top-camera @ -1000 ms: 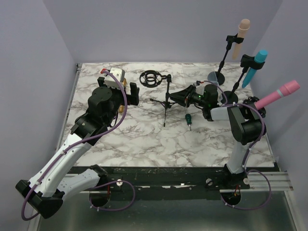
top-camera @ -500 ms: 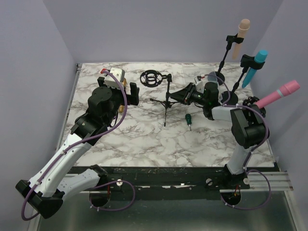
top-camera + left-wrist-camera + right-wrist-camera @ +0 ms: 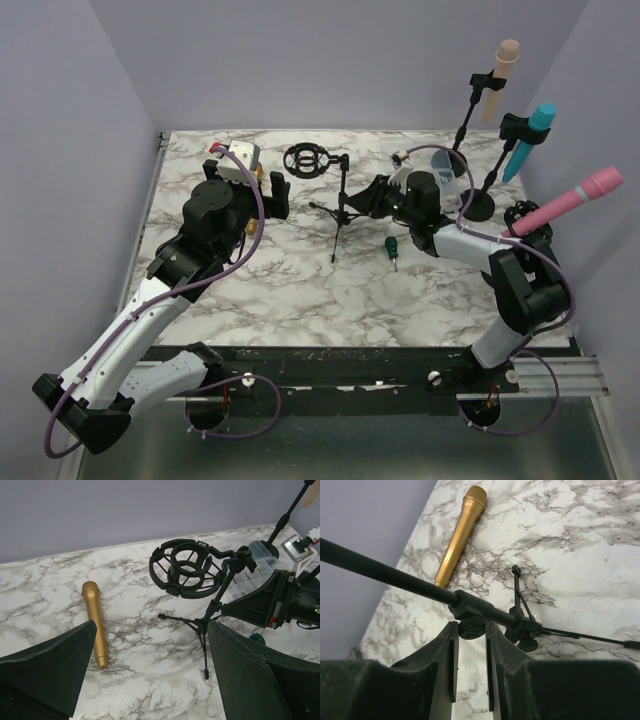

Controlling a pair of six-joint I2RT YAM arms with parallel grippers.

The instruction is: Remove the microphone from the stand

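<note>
A gold microphone (image 3: 95, 622) lies flat on the marble table, left of the black tripod stand (image 3: 214, 607); it also shows in the right wrist view (image 3: 460, 535). The stand's shock mount (image 3: 187, 570) is empty. In the top view the stand (image 3: 340, 200) stands mid-table with its mount (image 3: 307, 159) at the back. My right gripper (image 3: 372, 200) is shut on the stand's clamp knob (image 3: 471, 628) on the pole. My left gripper (image 3: 150, 680) is open and empty above the table, between microphone and stand. In the top view my left gripper (image 3: 275, 195) hides the microphone.
Three more stands at the right hold a peach microphone (image 3: 506, 60), a blue one (image 3: 538, 122) and a pink one (image 3: 580, 192). A clear plastic box (image 3: 447, 165) sits behind my right arm. A green screwdriver (image 3: 391, 248) lies near the stand's feet.
My right gripper has moved left with the stand's knob in it, and the stand and its shock mount have shifted left with it. The left arm has not moved.
</note>
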